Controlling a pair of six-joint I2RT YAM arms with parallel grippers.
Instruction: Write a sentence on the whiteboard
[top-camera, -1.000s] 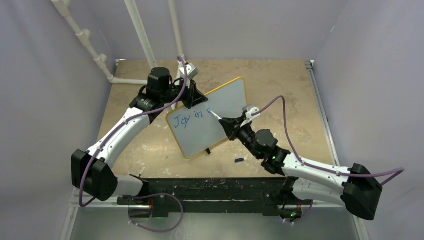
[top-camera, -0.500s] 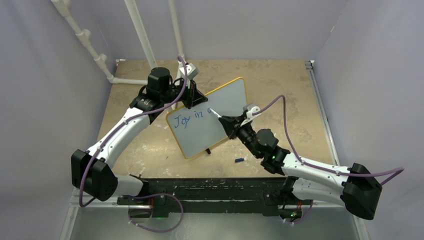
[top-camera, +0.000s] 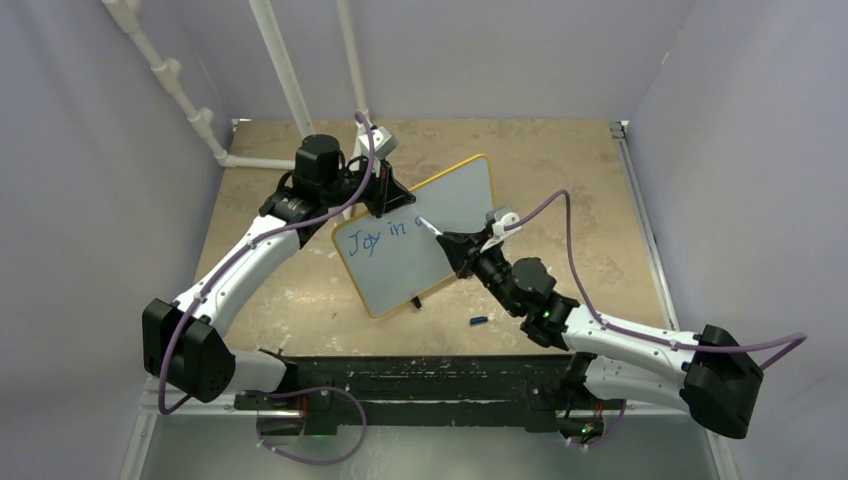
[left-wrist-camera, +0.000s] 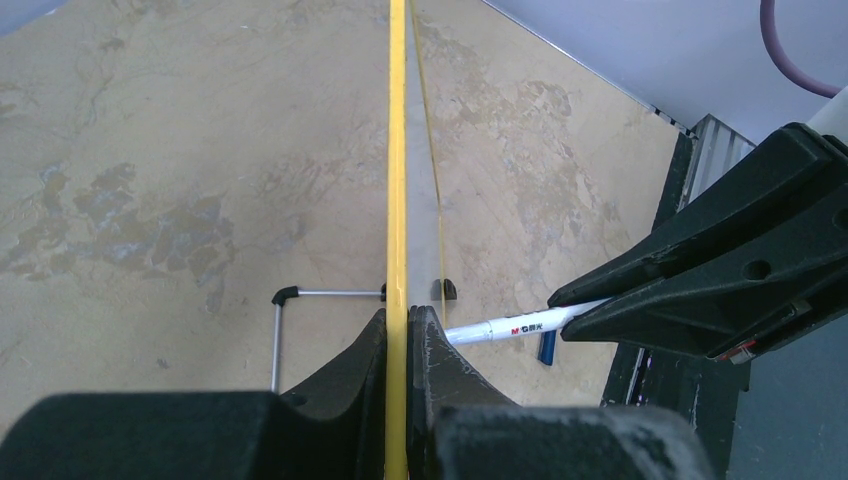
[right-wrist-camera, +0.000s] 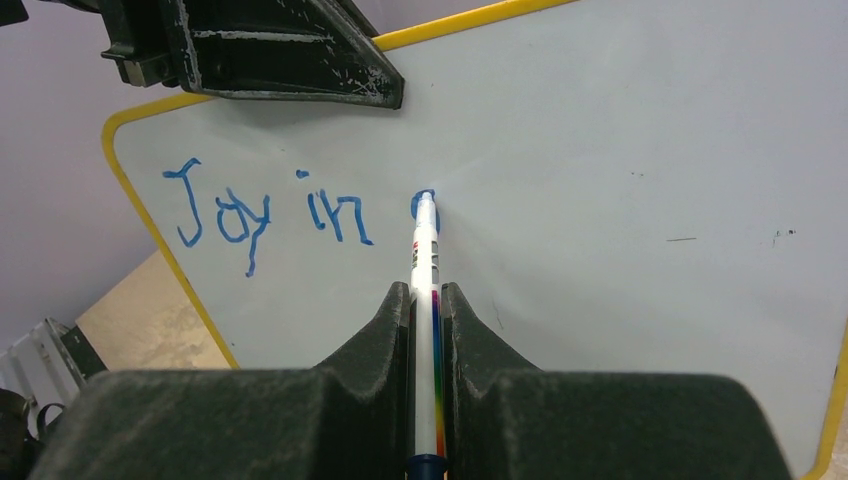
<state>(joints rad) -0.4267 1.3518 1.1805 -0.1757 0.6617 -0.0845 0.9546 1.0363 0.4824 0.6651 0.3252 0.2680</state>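
Directly ahead of the marker (right-wrist-camera: 427, 250) tip, and touching it, stands the whiteboard (right-wrist-camera: 620, 150), propped at a tilt. Right gripper (right-wrist-camera: 425, 292): clenched on the marker barrel, whose long axis runs straight out from the fingers and meets the writing face at a steep angle. Left gripper (left-wrist-camera: 398, 322): clamped on the yellow rim, above and left of the tip. Sentence (right-wrist-camera: 268, 212): "Joy in" lies left of the tip, and a curved blue stroke begins at the tip itself. Blank board extends to the tip's right, so the coming strokes probably run that way, made by the right arm. No container appears.
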